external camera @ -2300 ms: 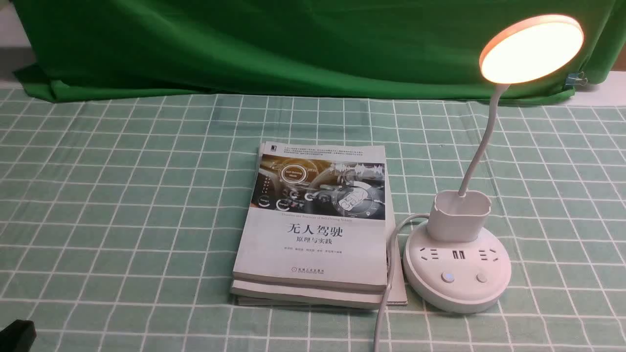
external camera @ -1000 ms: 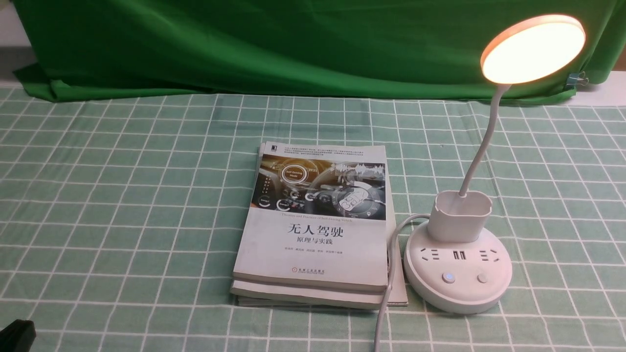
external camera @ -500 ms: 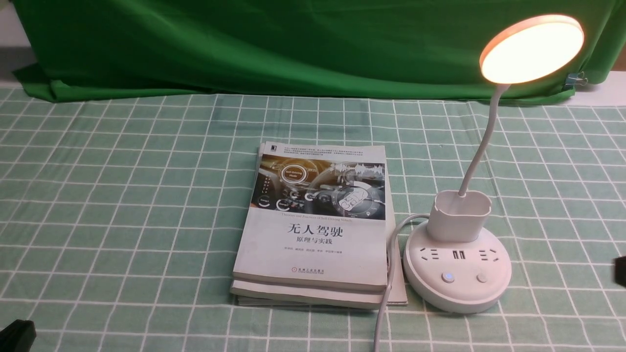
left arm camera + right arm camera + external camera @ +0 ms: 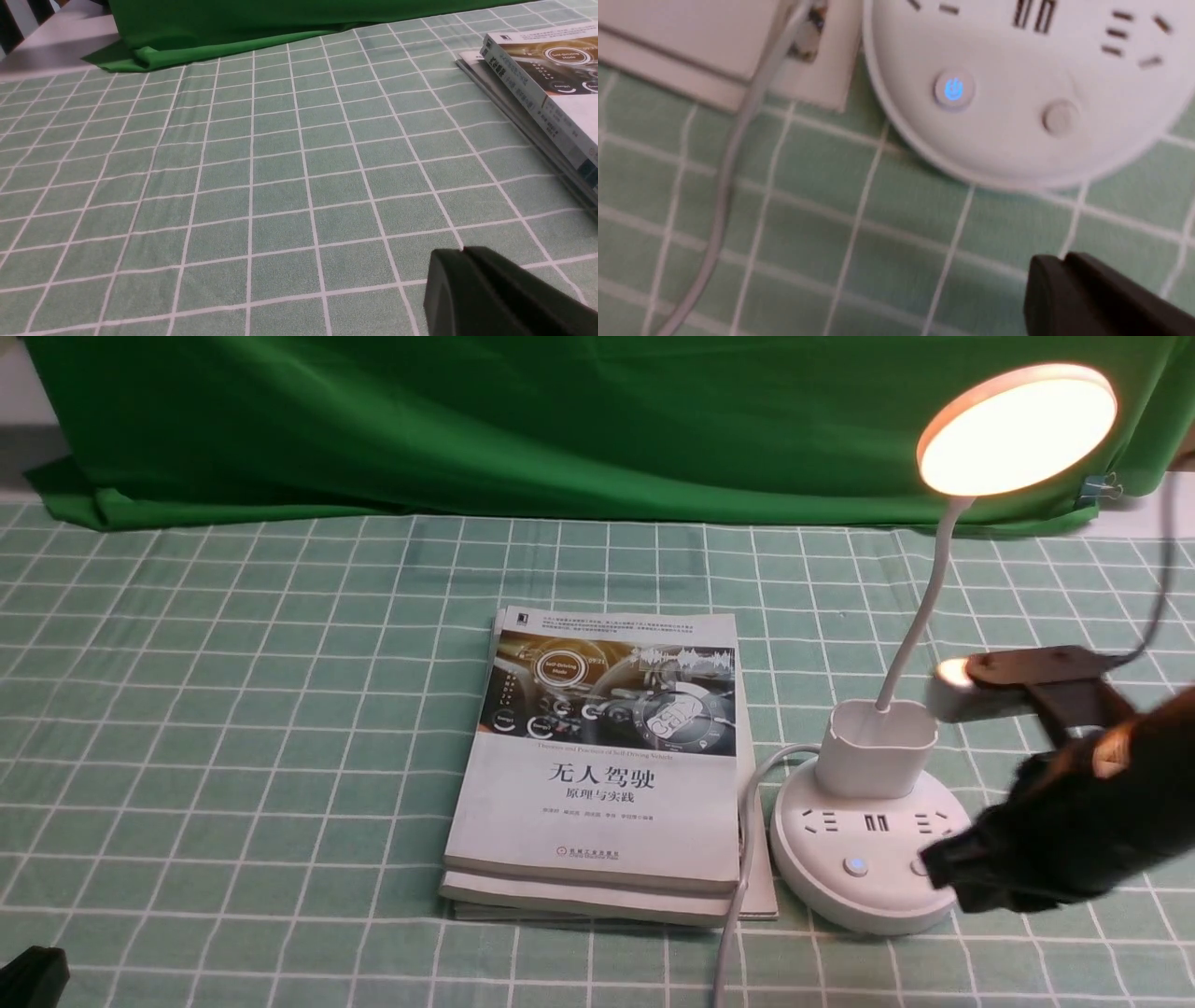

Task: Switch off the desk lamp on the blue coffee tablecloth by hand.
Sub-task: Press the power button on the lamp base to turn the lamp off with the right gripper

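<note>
R arm's nearer: right hand (image 4: 938, 875), tips pressed together, hovers just off desk lamp (image 4: 878, 751) base; plain btn (image 4: 1059, 116) just beyond tips, blue-lit btn (image 4: 954, 88) farther left. Lamp lit.

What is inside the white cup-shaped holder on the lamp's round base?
Only the thin white gooseneck shows, entering the white cup-shaped holder near its back rim. The holder's front wall hides its floor, so anything lying low inside cannot be seen.

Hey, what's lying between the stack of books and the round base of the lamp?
A white power cord runs there, along the right edge of the books and left of the desk lamp's base. The front view shows it best.
</note>
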Robot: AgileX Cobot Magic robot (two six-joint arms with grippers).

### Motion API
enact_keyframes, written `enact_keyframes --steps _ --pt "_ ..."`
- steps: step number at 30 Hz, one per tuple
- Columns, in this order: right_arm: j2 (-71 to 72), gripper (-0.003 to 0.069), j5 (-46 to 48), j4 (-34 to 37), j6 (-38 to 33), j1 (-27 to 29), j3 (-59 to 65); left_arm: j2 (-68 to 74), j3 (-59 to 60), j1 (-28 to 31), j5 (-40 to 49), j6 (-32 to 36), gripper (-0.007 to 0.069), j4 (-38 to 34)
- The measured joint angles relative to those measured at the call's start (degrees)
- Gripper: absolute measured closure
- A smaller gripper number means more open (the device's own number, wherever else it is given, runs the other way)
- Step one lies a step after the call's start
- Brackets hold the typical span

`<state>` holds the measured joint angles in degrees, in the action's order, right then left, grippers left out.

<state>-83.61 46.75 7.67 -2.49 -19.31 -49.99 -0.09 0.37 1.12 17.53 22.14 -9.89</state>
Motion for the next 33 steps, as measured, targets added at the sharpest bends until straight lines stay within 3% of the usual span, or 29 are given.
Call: enact_keyframes --steps 10,33 --pt "-11.61 0.0623 -1.86 -1.94 1.05 1.72 -8.11 0.0 0.0 0.0 0.0 0.0 0.0624 0.0" --pt "-13.51 0.0623 -3.19 -2.0 1.12 1.74 -9.02 0.0 0.0 0.0 0.0 0.0 0.0624 0.0"
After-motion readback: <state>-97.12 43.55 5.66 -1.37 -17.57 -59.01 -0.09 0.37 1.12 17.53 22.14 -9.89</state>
